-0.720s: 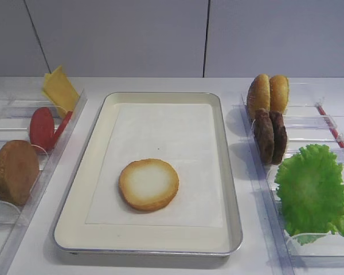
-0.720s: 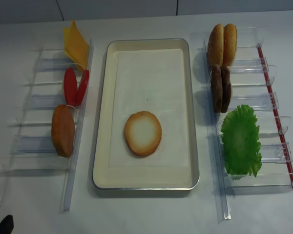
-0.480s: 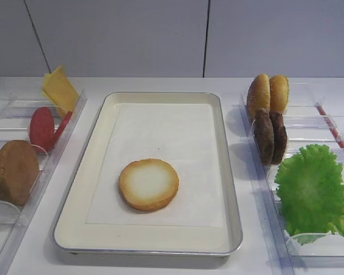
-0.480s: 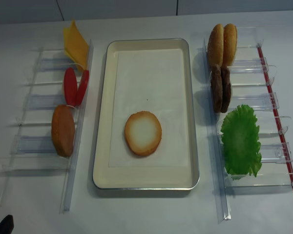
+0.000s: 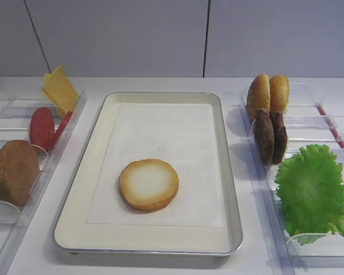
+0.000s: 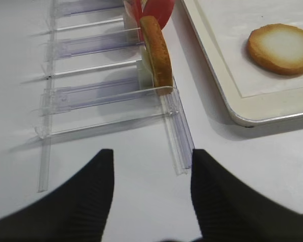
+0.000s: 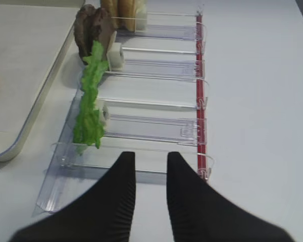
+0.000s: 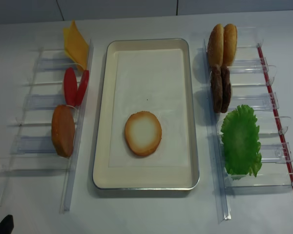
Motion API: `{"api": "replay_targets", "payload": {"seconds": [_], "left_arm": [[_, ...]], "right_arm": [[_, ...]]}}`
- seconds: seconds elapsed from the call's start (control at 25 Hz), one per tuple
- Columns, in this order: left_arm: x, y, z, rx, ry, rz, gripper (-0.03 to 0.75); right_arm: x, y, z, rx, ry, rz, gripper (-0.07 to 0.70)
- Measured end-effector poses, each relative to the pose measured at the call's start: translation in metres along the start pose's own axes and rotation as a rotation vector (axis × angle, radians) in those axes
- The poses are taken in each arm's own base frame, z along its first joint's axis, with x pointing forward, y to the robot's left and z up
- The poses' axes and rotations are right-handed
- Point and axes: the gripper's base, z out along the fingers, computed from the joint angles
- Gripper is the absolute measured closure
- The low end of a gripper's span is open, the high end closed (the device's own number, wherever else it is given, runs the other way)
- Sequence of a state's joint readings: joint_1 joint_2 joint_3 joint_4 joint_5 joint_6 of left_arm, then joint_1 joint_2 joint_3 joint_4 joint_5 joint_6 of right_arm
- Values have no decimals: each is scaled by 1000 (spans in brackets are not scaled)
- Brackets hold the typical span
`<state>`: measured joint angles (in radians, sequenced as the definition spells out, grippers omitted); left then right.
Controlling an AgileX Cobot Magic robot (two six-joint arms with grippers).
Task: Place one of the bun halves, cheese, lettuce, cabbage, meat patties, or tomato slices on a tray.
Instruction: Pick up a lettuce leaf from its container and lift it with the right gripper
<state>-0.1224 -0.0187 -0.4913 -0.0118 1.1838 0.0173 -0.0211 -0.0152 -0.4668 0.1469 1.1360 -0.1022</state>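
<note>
Bun half (image 5: 148,184), round, golden-rimmed, pale cut face up, is lying on the white paper liner of the cream metal-rimmed tray (image 5: 97,132), while the black left gripper (image 6: 151,189) is hanging half open, empty, and the black right gripper (image 7: 150,184) is hanging narrowly parted, empty, short of the clear plastic rack (image 7: 156,128) holding frilly green lettuce (image 7: 88,108).

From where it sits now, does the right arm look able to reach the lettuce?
Probably yes: the right gripper, empty with jaws slightly apart, hangs just short of the lettuce, which stands on edge in the clear rack; nothing lies between.
</note>
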Motion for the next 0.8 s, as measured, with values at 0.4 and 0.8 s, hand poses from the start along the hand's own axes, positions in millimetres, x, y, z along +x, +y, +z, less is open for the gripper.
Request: {"api": "replay_targets", "payload": {"seconds": [0.4,0.8], "left_arm": [[0,0,0,0,0,0,389],[0,0,0,0,0,0,389]], "right_arm": [[-1,2,0,-22,-6,10,444],[-5,3,1,-37,6,21,287]]}}
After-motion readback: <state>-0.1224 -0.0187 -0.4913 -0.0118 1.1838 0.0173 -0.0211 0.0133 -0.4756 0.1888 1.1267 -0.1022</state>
